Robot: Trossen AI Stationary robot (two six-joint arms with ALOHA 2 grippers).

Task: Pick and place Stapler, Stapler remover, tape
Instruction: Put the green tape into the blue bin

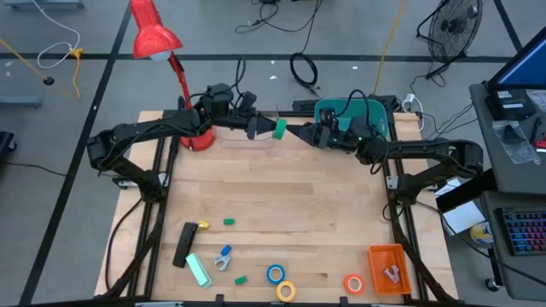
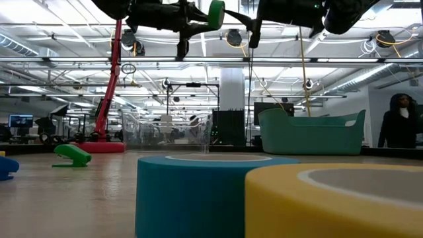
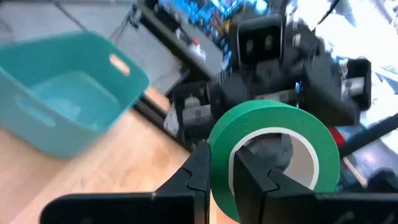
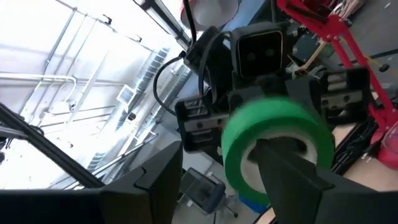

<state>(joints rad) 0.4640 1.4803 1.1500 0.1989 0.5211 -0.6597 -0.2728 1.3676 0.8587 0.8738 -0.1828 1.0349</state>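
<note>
The green tape roll [image 1: 279, 128] is in the air above the back of the table, between the two arms and just beside the teal bin [image 1: 375, 115]. The left gripper [image 1: 266, 127] holds it: in the left wrist view its two fingers [image 3: 199, 177] are closed on the wall of the ring, one inside and one outside. The right gripper [image 1: 307, 134] faces it from the other side, with its jaws partly open and one finger [image 4: 292, 171] reaching into the hole of the roll, so I judge this to be a handover that is not yet finished.

Most of the task is left. The blue [image 1: 275, 274], yellow [image 1: 286, 291] and orange [image 1: 353, 283] rolls lie at the front edge of the table. The black stapler [image 1: 184, 243] and the blue stapler remover [image 1: 223, 257] also lie there, untouched.
</note>
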